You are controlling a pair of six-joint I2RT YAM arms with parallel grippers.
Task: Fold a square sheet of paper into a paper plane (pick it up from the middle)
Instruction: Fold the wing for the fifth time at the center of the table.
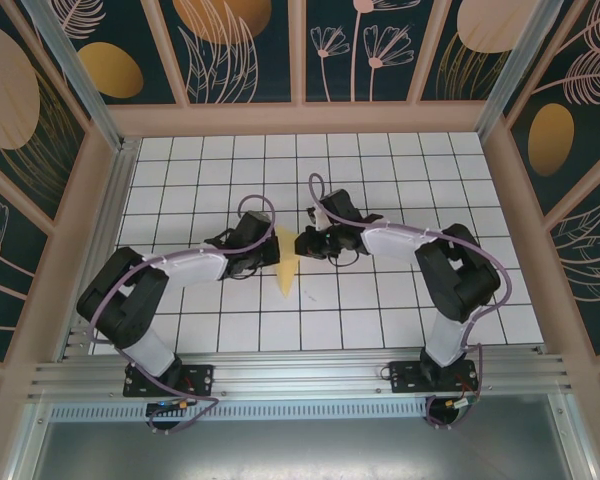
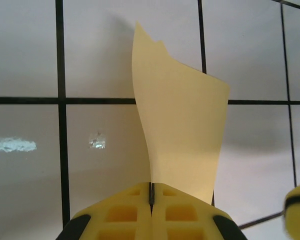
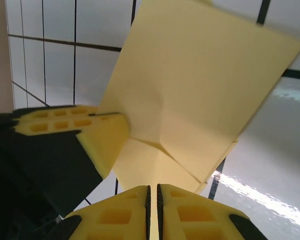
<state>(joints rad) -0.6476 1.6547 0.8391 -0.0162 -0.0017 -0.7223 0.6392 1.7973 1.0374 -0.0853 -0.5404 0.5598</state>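
- Top external view: the left end effector (image 1: pixel 273 248) and the right end effector (image 1: pixel 302 240) meet over the middle of the white tiled tabletop (image 1: pixel 380 300), which is ruled with black grid lines.
- A folded sheet of pale-yellow paper (image 1: pixel 286 268) sits between them. It is wide at the top, where both end effectors reach it. It narrows to a point that aims toward the arms' bases.
- Both arms bend inward from their mounts at the near edge, the left from the left side and the right from the right.
- Left wrist view: the left end effector (image 2: pixel 151 197) has its yellow pads pressed fully together, pinching the bottom edge of the paper (image 2: pixel 182 130).
- The sheet rises from that pinch as a curved panel with a notched top corner. The tiles lie behind it.
- A blurred yellow pad (image 2: pixel 297 207) shows at the lower right edge of this view.
- Right wrist view: the right end effector (image 3: pixel 152 200) has its jaws drawn almost together, with only a thin dark slit between them. The lower tip of the paper (image 3: pixel 190 90) runs down into that slit, but it is not gripped there yet.
- The sheet fans upward and shows a diagonal crease and layered edges on its right side.
- At the left, the left end effector (image 3: pixel 110 116) is clamped on the paper's side edge, close beside the right one.
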